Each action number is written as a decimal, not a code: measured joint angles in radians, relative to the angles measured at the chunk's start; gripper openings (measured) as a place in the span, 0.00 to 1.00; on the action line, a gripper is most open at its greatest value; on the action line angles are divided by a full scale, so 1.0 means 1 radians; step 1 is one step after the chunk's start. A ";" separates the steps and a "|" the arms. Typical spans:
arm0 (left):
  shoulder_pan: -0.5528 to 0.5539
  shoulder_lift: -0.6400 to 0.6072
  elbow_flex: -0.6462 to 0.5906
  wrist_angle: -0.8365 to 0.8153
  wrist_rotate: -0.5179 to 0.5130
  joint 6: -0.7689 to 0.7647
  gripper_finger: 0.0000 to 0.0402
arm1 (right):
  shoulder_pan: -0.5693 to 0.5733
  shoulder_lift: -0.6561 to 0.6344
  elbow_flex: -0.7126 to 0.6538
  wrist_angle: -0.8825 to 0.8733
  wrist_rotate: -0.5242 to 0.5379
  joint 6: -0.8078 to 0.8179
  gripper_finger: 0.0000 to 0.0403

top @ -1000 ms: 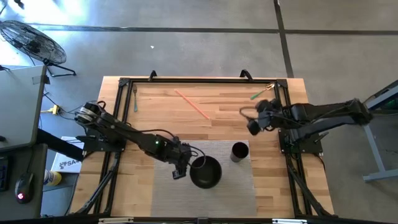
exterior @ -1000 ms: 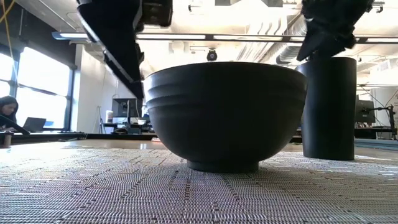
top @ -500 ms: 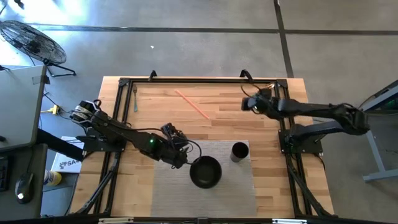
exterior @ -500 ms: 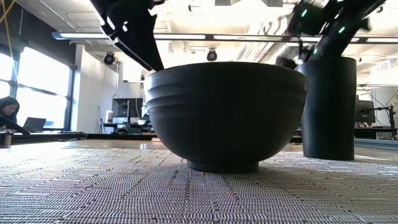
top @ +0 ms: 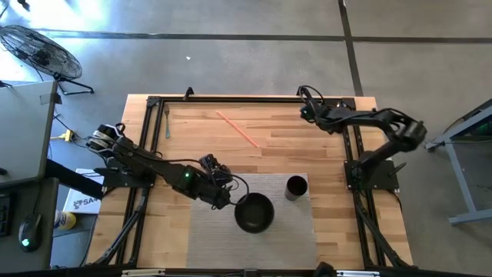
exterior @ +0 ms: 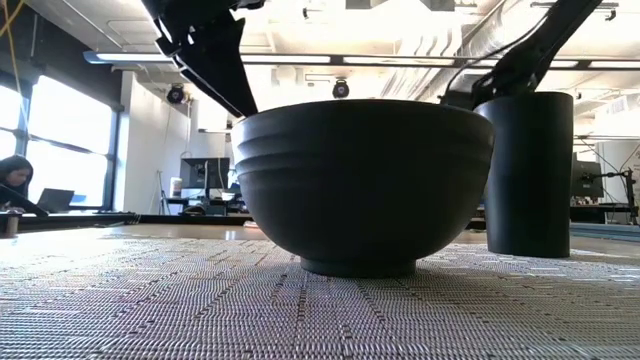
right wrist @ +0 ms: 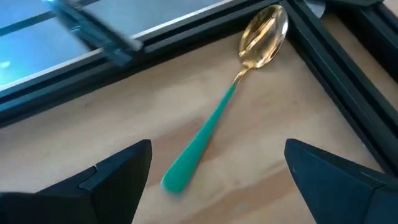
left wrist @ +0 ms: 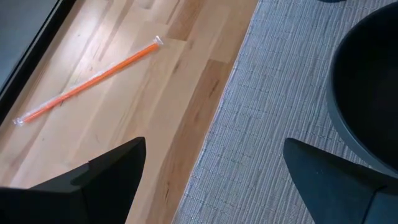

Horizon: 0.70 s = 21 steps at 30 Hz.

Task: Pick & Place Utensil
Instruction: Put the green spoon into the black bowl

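Observation:
A spoon (right wrist: pixel 217 118) with a gold bowl and a teal handle lies flat on the wood at the table's far right corner, beside the black frame rail. My right gripper (right wrist: pixel 217 146) hovers over it, open, with a finger to either side of the handle end and touching nothing. In the high view my right gripper (top: pixel 309 112) covers the spoon. My left gripper (top: pixel 217 185) is open above the grey mat's (top: pixel 207 231) far left part, just left of the black bowl (top: pixel 254 213).
A black cup (top: pixel 296 187) stands on the mat right of the bowl. An orange straw (top: pixel 237 127) lies on the wood near the far middle, and a fork (top: pixel 167 121) near the far left rail. Black frame rails (top: pixel 350 146) run along the table's sides.
My right gripper has swung from over the wood beyond the cup toward the table's far edge and now hangs over the far right corner. My left gripper drew back from the bowl's left side, toward the far left, then stayed still. No object has moved.

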 joint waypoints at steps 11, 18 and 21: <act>0.000 0.000 0.000 0.000 0.015 0.000 0.93 | -0.053 0.170 0.025 0.150 0.079 -0.022 0.80; 0.000 0.000 0.000 0.002 0.011 -0.001 0.93 | -0.074 0.211 0.069 0.135 0.069 -0.052 0.63; 0.000 0.000 0.000 0.001 0.016 -0.002 0.93 | -0.080 0.231 0.093 0.071 0.048 -0.051 0.55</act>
